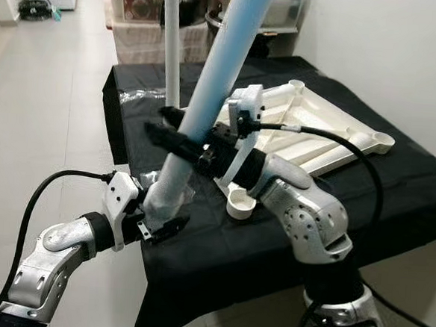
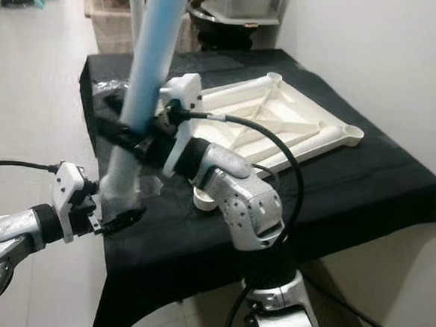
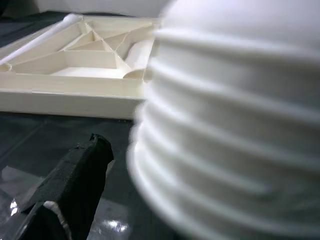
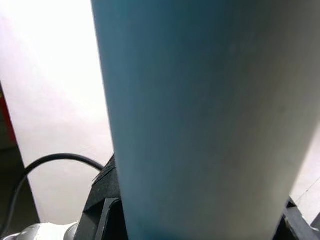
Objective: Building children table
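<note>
A long light-blue table leg (image 1: 226, 52) stands tilted over the near left corner of the black-covered table (image 1: 396, 183). My right gripper (image 1: 176, 140) is shut around the leg's lower shaft (image 4: 200, 120). Below it, my left gripper (image 1: 161, 223) is open at the leg's white threaded end (image 3: 235, 125), with one black finger (image 3: 75, 185) beside the threads. The white tabletop (image 1: 318, 129) lies upside down on the cloth, ribs up. Its near corner socket (image 1: 240, 204) is open, just right of the leg's end. A white leg (image 1: 171, 48) stands upright at the tabletop's far left corner.
Crumpled clear plastic (image 1: 136, 96) lies on the cloth at the far left. Storage boxes and containers (image 1: 145, 24) stand behind the table. A white wall (image 1: 391, 48) runs along the right. Tiled floor (image 1: 42, 106) lies open to the left.
</note>
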Controlling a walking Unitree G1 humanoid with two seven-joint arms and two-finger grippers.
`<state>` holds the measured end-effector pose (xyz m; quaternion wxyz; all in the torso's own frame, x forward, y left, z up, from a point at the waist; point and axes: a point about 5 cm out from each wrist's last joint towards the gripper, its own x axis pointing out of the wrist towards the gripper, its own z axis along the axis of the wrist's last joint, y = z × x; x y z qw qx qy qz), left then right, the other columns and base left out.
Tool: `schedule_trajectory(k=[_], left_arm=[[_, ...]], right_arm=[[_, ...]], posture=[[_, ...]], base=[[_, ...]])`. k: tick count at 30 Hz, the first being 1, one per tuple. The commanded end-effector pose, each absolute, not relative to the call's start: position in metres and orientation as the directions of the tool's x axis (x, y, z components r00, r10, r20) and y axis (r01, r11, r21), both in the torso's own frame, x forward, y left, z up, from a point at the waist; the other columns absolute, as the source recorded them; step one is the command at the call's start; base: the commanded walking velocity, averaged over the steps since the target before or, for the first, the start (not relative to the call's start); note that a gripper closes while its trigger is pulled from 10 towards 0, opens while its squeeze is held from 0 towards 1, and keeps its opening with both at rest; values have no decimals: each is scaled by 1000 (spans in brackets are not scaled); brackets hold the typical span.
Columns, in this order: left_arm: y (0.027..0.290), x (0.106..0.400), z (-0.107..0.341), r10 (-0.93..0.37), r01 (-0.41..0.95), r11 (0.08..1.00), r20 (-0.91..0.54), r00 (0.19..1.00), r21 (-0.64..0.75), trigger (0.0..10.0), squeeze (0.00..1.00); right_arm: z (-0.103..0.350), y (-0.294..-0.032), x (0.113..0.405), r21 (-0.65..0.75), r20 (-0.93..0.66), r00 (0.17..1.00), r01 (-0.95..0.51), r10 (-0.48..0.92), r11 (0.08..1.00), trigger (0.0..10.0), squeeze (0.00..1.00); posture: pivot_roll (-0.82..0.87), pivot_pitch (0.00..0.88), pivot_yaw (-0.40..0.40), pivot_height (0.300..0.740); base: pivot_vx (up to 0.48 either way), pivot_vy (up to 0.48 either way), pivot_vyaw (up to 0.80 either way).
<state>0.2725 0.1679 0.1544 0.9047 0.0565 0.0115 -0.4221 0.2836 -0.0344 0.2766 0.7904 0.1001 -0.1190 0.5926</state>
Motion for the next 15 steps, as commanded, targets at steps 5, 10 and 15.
schedule_trajectory(k=[5,10,15], left_arm=[[162,276,157,-792,793,601,-63,608,96,10000,0],[150,273,169,-837,835,537,-45,545,121,10000,0],[144,269,177,-860,856,502,-27,509,126,10000,0]], right_arm=[[273,-29,269,18,301,193,-980,934,196,10000,0],[261,-28,266,28,255,189,-982,948,188,10000,0],[257,-31,273,27,229,236,-971,944,236,10000,0]], posture=[[41,0,-41,740],[44,0,-47,740],[45,0,-47,740]], base=[[0,0,0],[0,0,0],[0,0,0]])
